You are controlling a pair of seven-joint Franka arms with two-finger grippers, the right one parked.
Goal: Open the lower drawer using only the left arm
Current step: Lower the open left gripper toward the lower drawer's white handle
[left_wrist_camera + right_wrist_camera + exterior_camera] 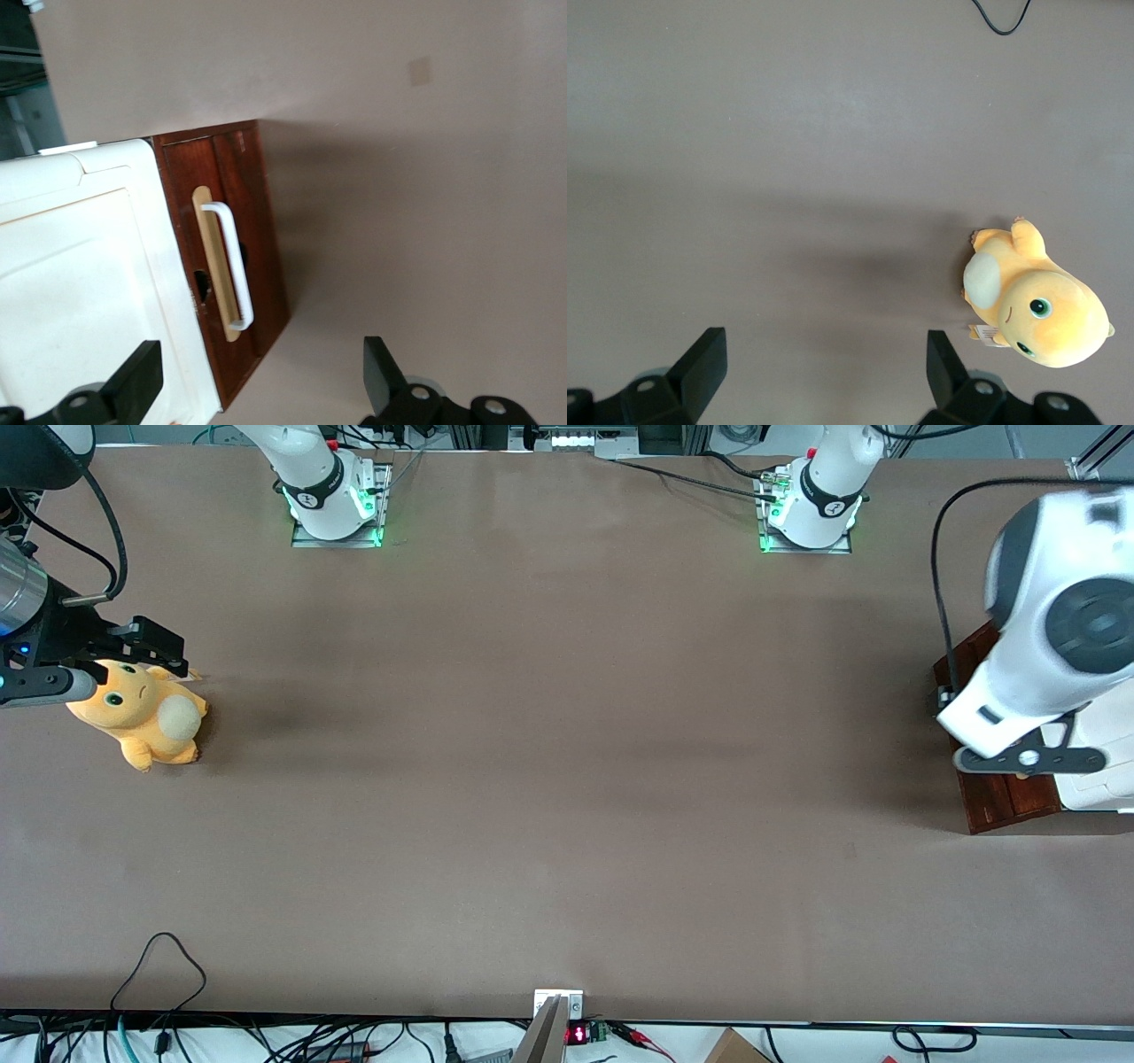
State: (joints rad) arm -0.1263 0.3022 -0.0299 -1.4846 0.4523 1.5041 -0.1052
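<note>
The left arm's tool [257, 385] is hanging above the drawer unit at the working arm's end of the table, its two black fingers [137, 381] spread wide apart and gripping nothing. In the wrist view the fingers are framing the lower drawer [232, 266], whose dark reddish-brown front is sitting apart from them, with the white loop handle [232, 264] lying along a pale wood strip. The drawer front is looking flush with the unit, so it is appearing shut. Just beside it the unit's white panel [80, 274] is showing. In the front view the left arm [1036, 664] is covering most of the unit, leaving part of the brown front and part of the white panel showing. Toward the parked arm's end an orange plush toy [142, 713] is lying on the table
</note>
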